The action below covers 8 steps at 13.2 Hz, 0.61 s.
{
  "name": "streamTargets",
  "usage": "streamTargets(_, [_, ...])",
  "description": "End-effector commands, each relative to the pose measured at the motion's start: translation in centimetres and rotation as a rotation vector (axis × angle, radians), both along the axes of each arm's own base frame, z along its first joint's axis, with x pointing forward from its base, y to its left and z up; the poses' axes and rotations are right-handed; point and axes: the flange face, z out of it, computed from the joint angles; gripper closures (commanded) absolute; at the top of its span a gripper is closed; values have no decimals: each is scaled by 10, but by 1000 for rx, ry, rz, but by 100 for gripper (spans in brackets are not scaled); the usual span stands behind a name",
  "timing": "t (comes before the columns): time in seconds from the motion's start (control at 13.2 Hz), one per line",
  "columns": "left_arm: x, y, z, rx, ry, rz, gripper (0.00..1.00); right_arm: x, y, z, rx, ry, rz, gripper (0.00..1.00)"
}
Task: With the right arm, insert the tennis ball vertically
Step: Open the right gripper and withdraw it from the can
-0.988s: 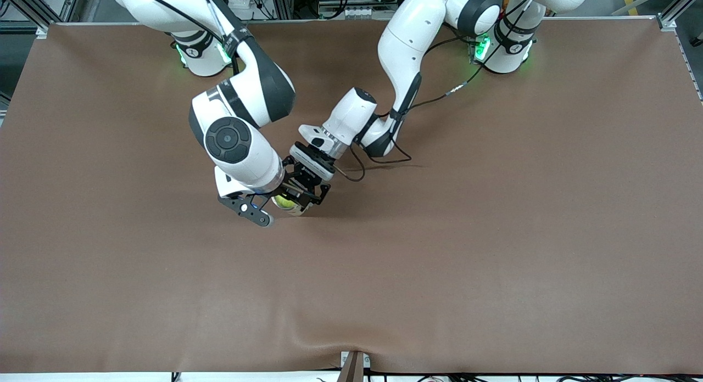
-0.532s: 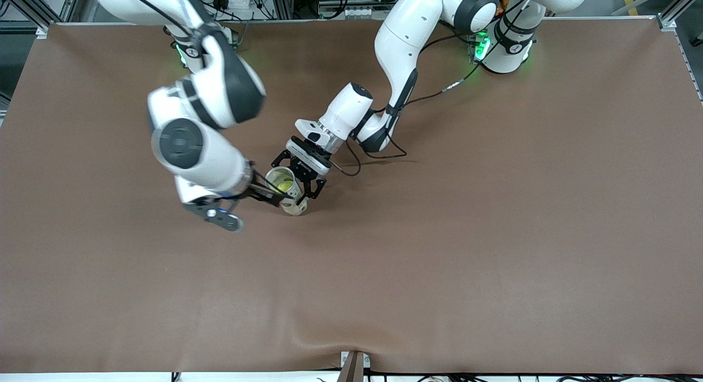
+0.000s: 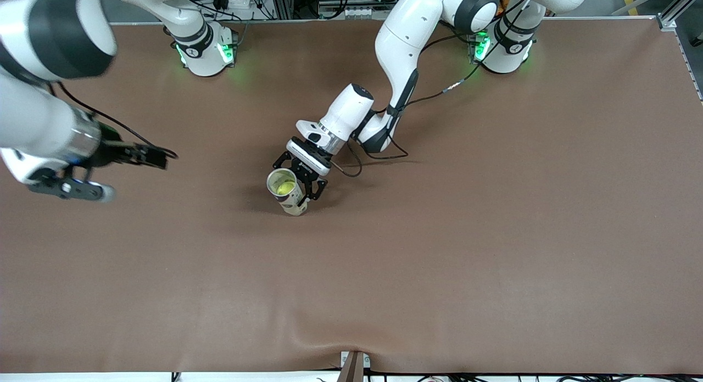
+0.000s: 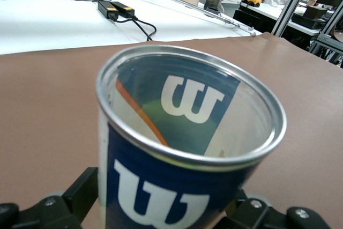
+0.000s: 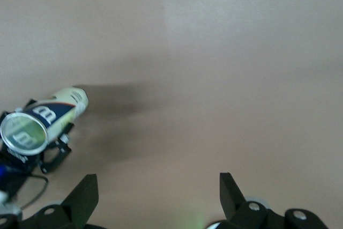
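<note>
The right arm is blurred and cut off at the frame's edge.

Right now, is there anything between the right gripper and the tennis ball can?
Nothing: in the front view, only bare brown table cover lies between the open right gripper and the can, which the left gripper holds upright.

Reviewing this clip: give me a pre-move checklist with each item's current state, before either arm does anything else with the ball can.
1. Tennis ball inside the can: ok, yellow-green shows through the open mouth.
2. Can upright on the table: ok.
3. Left pincer fingers on either side of the can: ok. Whether they press it: cannot tell.
4. Right pincer clear of the can: ok, empty and open, over the right arm's end of the table.
5. Ball fully seated at the can's bottom: cannot tell.
</note>
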Motion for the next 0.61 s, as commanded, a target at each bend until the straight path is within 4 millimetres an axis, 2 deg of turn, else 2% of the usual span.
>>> streamTargets(0.0, [2,-1,12,15,-15,-6,0,-22,-7,40,-8,-45,25,0])
streamTargets(0.15, [3,-1,15,28,-4,-11,0,-24,-8,61,-6,-80,19,0])
streamTargets(0.3, [11,6,20,67,-3,-8,0,-23,-9,61,-6,-83,20,0])
streamTargets(0.53, [10,12,24,107,-9,-16,0,-22,-9,60,-6,-80,19,0])
